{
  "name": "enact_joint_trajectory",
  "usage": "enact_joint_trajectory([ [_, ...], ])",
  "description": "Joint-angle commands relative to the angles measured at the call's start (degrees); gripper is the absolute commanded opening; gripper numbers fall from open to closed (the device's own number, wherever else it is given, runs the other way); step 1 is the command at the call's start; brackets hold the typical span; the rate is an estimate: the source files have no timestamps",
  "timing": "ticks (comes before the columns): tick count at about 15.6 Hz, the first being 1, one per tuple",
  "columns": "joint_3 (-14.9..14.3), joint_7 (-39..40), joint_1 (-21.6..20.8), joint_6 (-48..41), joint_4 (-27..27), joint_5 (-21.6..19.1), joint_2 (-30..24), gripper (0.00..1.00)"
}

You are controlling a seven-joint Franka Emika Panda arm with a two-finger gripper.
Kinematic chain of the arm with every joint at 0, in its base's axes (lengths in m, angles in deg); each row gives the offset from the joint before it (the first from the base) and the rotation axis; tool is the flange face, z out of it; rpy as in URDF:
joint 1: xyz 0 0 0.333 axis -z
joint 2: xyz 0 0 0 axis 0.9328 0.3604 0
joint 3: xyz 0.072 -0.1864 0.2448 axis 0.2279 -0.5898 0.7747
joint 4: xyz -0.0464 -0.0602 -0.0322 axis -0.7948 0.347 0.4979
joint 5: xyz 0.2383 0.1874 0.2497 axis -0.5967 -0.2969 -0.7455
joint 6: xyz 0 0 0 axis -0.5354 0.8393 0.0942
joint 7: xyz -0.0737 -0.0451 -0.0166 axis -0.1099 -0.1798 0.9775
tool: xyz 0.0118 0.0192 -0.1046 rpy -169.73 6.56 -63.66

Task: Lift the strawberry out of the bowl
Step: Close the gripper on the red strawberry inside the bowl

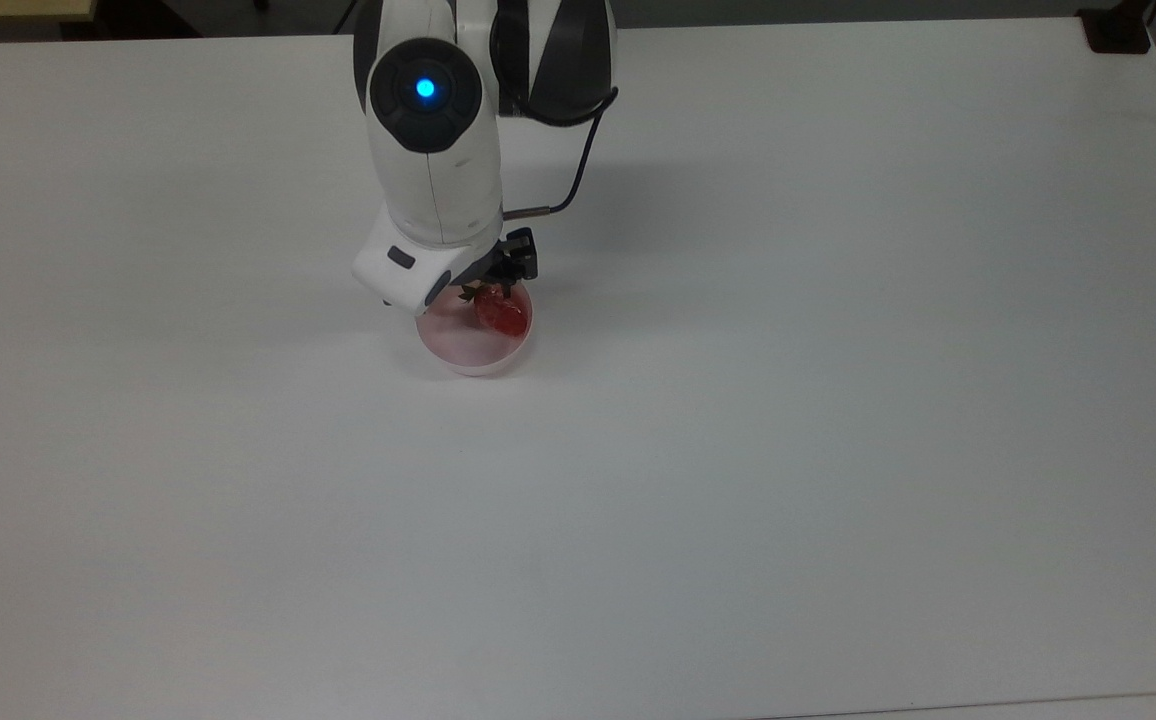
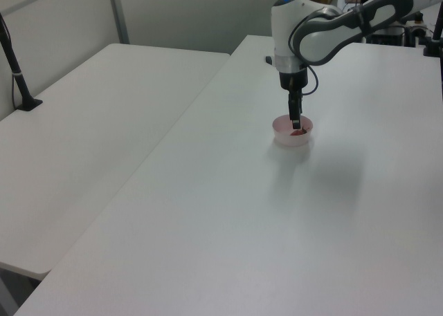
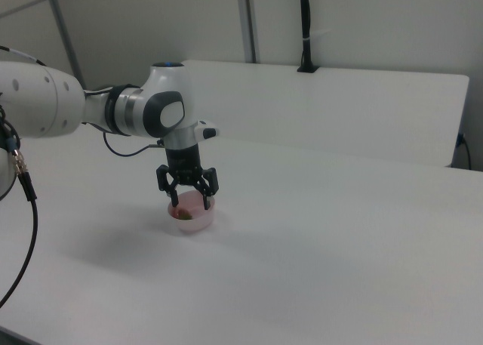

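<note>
Strawberry (image 1: 501,315) lies inside the pink bowl (image 1: 468,352), near the bowl's right edge in the top view. Both sit on the white table (image 1: 838,400), a bit left of the middle of the frame. The claw (image 3: 189,202) hangs over the bowl with its fingers spread apart, holding nothing.

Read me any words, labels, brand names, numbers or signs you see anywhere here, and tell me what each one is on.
None: no readable text on the arm, the end effector, the bowl, the strawberry or the table.
The blue light on the arm is a plain dot, not a sign.
</note>
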Motion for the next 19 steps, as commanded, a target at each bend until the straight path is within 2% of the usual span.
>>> enact_joint_trajectory([
  [1,-0.98,-0.71,-1.24,1.54,-0.45,-0.6,0.47,0.89],
  [8,-0.98,0.17,-1.15,1.54,-0.71,0.02,2.31,0.81],
  [14,-0.98,2.28,-1.15,1.54,-1.33,1.16,2.31,0.5],
  [19,-0.98,2.02,-1.15,1.27,-0.98,1.16,2.14,0.48],
])
